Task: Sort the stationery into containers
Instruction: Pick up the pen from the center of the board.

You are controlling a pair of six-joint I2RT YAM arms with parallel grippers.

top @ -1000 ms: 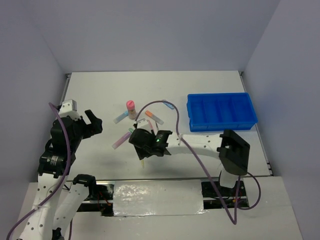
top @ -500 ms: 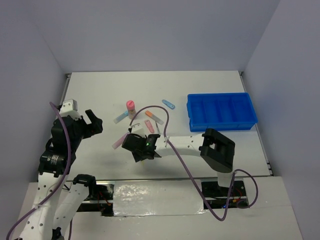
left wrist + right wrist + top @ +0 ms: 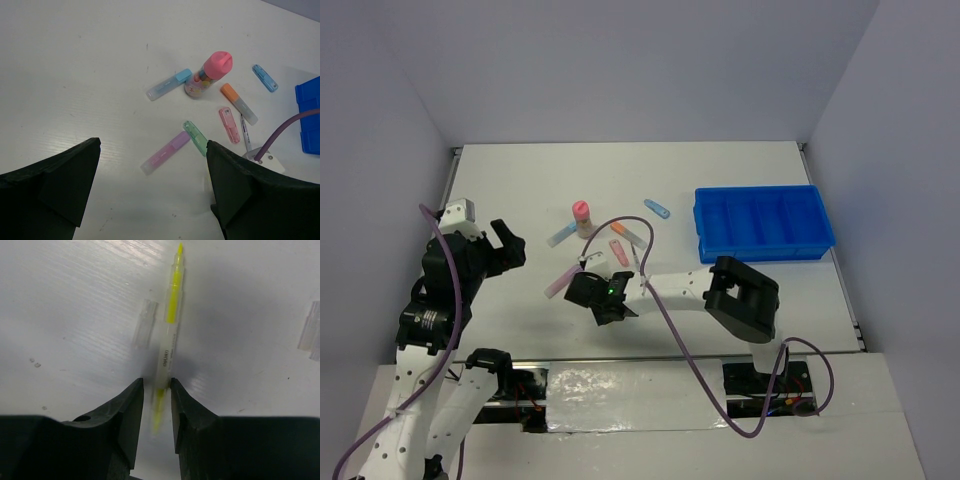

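Observation:
A thin yellow pen (image 3: pixel 170 325) lies on the white table, its lower end between the fingers of my right gripper (image 3: pixel 157 385). The jaws stand narrow around it: the right one touches it and a slit shows on the left. In the top view the right gripper (image 3: pixel 603 300) points down at the table and hides the pen. Beyond it lie a pink-capped bottle (image 3: pixel 207 75), blue (image 3: pixel 169 84), orange (image 3: pixel 239 103), pink (image 3: pixel 229 125), green (image 3: pixel 195 137) and lilac (image 3: pixel 165 152) sticks, and a grey pen (image 3: pixel 245 131). The blue tray (image 3: pixel 765 250) sits far right. My left gripper (image 3: pixel 505 245) hangs open at the left.
A clear cap (image 3: pixel 145 322) lies just left of the yellow pen, and another clear piece (image 3: pixel 312 330) shows at the right edge. A small blue stick (image 3: pixel 657 208) lies between the cluster and the tray. The right arm's purple cable (image 3: pixel 650 250) loops over the sticks.
My right arm has reached further left and down, and its jaws have narrowed around the yellow pen. The left arm has not moved.

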